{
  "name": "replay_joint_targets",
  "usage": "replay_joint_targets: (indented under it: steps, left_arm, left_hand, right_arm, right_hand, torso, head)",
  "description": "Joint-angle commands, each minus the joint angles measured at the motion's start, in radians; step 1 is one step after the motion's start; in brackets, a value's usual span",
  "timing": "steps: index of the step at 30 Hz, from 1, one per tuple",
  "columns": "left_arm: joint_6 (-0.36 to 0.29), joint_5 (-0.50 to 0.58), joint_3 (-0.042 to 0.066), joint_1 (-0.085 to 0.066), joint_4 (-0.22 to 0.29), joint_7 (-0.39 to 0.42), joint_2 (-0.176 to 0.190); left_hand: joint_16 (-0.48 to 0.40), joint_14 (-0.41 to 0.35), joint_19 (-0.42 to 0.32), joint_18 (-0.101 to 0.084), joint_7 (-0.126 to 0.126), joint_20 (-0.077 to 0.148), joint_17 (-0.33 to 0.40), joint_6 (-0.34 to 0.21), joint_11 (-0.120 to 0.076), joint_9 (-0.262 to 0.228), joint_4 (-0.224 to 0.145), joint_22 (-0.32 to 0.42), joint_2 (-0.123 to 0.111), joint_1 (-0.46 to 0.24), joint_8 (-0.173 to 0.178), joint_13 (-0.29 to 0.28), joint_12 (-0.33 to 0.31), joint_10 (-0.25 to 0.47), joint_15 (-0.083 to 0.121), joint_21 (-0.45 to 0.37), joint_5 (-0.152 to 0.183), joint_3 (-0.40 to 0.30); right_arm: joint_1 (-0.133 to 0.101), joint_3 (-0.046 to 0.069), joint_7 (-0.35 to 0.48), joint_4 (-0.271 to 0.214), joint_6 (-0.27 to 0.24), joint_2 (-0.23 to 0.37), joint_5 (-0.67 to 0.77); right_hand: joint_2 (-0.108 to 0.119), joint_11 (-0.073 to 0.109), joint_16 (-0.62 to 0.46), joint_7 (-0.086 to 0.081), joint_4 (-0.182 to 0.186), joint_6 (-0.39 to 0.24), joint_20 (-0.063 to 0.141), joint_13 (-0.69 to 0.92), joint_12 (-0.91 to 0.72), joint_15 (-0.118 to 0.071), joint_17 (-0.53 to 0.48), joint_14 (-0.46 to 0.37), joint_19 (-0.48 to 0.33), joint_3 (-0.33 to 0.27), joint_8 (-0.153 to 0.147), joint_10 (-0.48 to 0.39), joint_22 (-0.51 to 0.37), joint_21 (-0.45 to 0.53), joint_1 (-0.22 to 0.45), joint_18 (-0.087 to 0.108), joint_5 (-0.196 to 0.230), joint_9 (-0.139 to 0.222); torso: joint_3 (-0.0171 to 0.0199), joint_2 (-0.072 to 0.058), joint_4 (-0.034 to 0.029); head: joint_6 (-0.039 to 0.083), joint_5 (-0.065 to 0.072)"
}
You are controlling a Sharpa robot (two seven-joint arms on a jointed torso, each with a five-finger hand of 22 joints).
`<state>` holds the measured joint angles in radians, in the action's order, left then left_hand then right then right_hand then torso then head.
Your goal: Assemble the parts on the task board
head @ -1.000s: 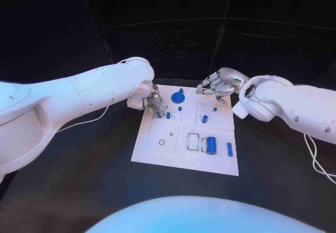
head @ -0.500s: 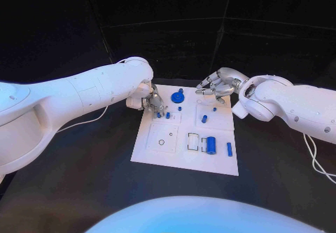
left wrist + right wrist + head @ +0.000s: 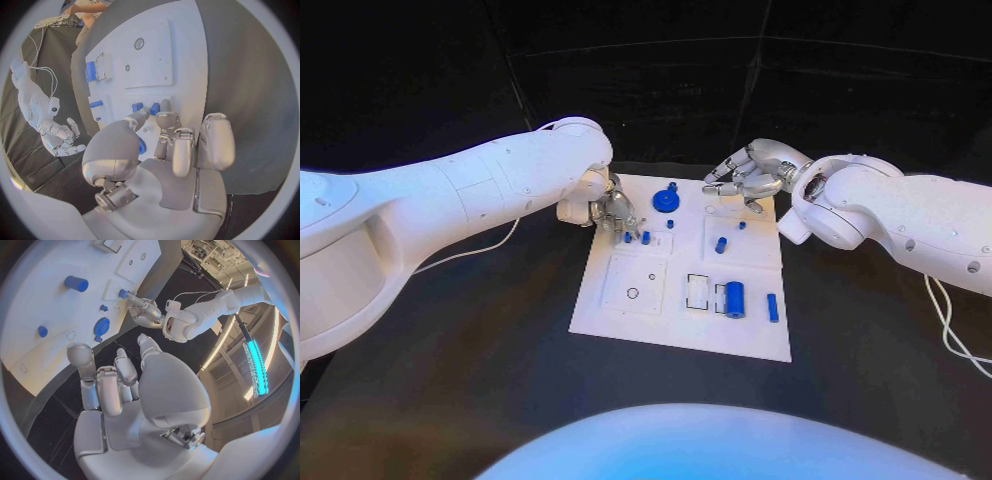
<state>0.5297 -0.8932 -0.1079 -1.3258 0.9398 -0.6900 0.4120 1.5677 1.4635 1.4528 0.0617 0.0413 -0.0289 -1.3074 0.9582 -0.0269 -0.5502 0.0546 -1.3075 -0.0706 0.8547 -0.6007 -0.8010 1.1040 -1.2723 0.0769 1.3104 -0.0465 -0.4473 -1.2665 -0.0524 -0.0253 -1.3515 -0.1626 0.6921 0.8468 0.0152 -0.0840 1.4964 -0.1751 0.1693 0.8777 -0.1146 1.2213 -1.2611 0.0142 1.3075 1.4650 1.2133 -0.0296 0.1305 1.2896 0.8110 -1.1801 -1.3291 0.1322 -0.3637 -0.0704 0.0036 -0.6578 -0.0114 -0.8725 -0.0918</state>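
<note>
Left hand [image 3: 607,208] low over the far left edge of the task board [image 3: 639,320], fingers half curled and pointing down at the plate. From the left wrist view, fingertips [image 3: 165,106] right beside the two small pegs [image 3: 154,108], thumb close on the other side of the pair. Touching or just short of them: cannot tell, so no saying whether anything is pinched. From the head view, only the back of that hand and the pegs poking out just beyond it.

Right hand [image 3: 750,175] raised above the board's far right corner, clear of the plate, fingers apart and loosely bent, nothing in them. Confirmed from the right wrist view: bare palm, gaps between the fingers, board well beyond the tips. Same view across the board to the left hand, one small peg at its fingertips.

Blue disc [image 3: 668,200] on the far part of the board, between the two hands. Half hidden behind the thumb in the left wrist view; whole, with a toothed rim, in the right wrist view. Large blue cylinder [image 3: 734,298] lying on the near right part of the board, slim blue bar [image 3: 772,307] just beside it toward the right edge. Board flat in the middle of the black table [image 3: 473,380].
</note>
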Motion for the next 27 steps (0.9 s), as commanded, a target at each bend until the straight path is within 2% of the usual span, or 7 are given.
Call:
replay_joint_targets:
  steps: [1, 12, 13, 16, 21, 24, 27]
  left_arm:
    - [-0.014, 0.0, 0.0, -0.001, 0.009, -0.006, 0.006]
    - [-0.096, 0.019, 0.005, -0.002, 0.073, 0.032, 0.047]
    - [-0.107, 0.02, 0.008, -0.002, 0.078, 0.037, 0.051]
    - [-0.168, 0.022, 0.029, -0.002, 0.101, 0.071, 0.069]
    - [-0.26, 0.025, 0.06, -0.002, 0.136, 0.135, 0.096]
    - [-0.311, 0.026, 0.071, -0.003, 0.158, 0.162, 0.111]
    - [-0.349, 0.026, 0.076, -0.003, 0.18, 0.189, 0.127]
  left_hand:
    - [0.003, 0.107, 0.003, 0.003, -0.001, 0.004, -0.263, 0.009, -0.002, -0.003, 0.006, -0.057, -0.001, -0.01, 0.003, -0.003, 0.008, 0.004, 0.008, 0.004, 0.0, 0.018]
    - [0.003, 0.107, 0.002, 0.004, -0.004, 0.006, -0.263, 0.008, -0.004, -0.011, 0.026, -0.054, -0.01, -0.014, 0.002, -0.001, 0.008, 0.005, 0.011, 0.0, 0.0, 0.074]
    - [0.003, 0.107, 0.001, 0.004, -0.004, 0.006, -0.263, 0.007, -0.004, -0.011, 0.027, -0.052, -0.009, -0.012, 0.003, 0.0, 0.007, 0.006, 0.011, -0.003, 0.0, 0.078]
    - [0.003, 0.107, -0.003, 0.006, -0.002, 0.007, -0.263, -0.002, -0.003, -0.013, 0.026, -0.046, -0.005, 0.003, 0.007, 0.011, 0.0, 0.014, 0.011, -0.012, -0.001, 0.091]
    - [0.003, 0.107, -0.02, 0.014, 0.01, 0.003, -0.263, -0.033, 0.006, -0.008, 0.029, -0.016, 0.018, 0.033, 0.025, 0.06, -0.032, 0.043, 0.004, -0.052, -0.001, 0.103]
    - [0.003, 0.107, -0.025, 0.017, 0.013, 0.001, -0.263, -0.039, 0.009, -0.007, 0.03, -0.007, 0.022, 0.043, 0.029, 0.078, -0.044, 0.054, 0.002, -0.064, -0.001, 0.109]
    - [0.003, 0.107, -0.038, 0.023, 0.02, -0.003, -0.263, -0.054, 0.016, -0.003, 0.031, 0.016, 0.028, 0.06, 0.039, 0.11, -0.066, 0.077, -0.002, -0.095, -0.001, 0.116]
  right_arm:
    - [-0.002, 0.0, 0.006, -0.002, 0.002, 0.0, 0.001]
    - [-0.001, 0.0, 0.007, 0.001, 0.003, -0.001, 0.001]
    - [-0.001, 0.0, 0.007, 0.001, 0.003, -0.001, 0.001]
    - [-0.001, 0.0, 0.008, 0.001, 0.002, 0.0, 0.001]
    - [0.0, 0.0, 0.008, 0.002, 0.002, 0.001, 0.001]
    - [0.001, 0.0, 0.008, 0.003, 0.002, 0.001, 0.001]
    - [0.001, 0.0, 0.008, 0.003, 0.001, 0.002, 0.001]
  right_hand:
    - [-0.006, -0.002, -0.003, 0.001, -0.003, -0.008, 0.002, -0.001, 0.001, -0.007, 0.129, 0.073, -0.006, -0.005, 0.006, -0.005, -0.001, 0.006, -0.006, 0.006, -0.004, 0.002]
    - [-0.006, -0.002, -0.003, 0.001, -0.003, -0.008, 0.002, -0.001, 0.001, -0.007, 0.129, 0.073, -0.006, -0.005, 0.006, -0.005, -0.001, 0.006, -0.006, 0.006, -0.004, 0.002]
    - [-0.006, -0.002, -0.003, 0.001, -0.003, -0.008, 0.002, -0.001, 0.001, -0.007, 0.129, 0.073, -0.006, -0.005, 0.006, -0.005, -0.001, 0.006, -0.006, 0.006, -0.004, 0.002]
    - [-0.006, -0.002, -0.003, 0.001, -0.003, -0.008, 0.002, -0.001, 0.001, -0.007, 0.129, 0.073, -0.006, -0.005, 0.006, -0.005, -0.001, 0.006, -0.006, 0.006, -0.004, 0.002]
    - [-0.006, -0.002, -0.003, 0.001, -0.003, -0.008, 0.002, -0.001, 0.001, -0.007, 0.129, 0.073, -0.006, -0.005, 0.006, -0.005, -0.001, 0.006, -0.006, 0.006, -0.004, 0.002]
    - [-0.006, -0.002, -0.003, 0.001, -0.003, -0.008, 0.002, -0.001, 0.001, -0.007, 0.129, 0.073, -0.006, -0.005, 0.006, -0.005, -0.001, 0.006, -0.006, 0.006, -0.004, 0.002]
    - [-0.006, -0.002, -0.004, 0.001, -0.003, -0.01, 0.002, -0.002, 0.001, -0.007, 0.128, 0.073, -0.006, -0.006, 0.005, -0.006, -0.001, 0.006, -0.007, 0.006, -0.004, 0.002]
  torso:
    - [-0.0003, -0.001, -0.0003]
    - [0.0001, 0.001, -0.0002]
    - [0.0, 0.001, 0.0]
    - [-0.0003, 0.001, -0.001]
    - [0.0004, 0.0, -0.0005]
    - [-0.0001, 0.001, -0.0002]
    - [0.0005, 0.0, 0.0006]
  head:
    - [0.002, 0.0]
    - [0.003, 0.002]
    - [0.004, 0.003]
    - [0.004, 0.005]
    - [0.008, 0.007]
    - [0.011, 0.008]
    - [0.017, 0.009]
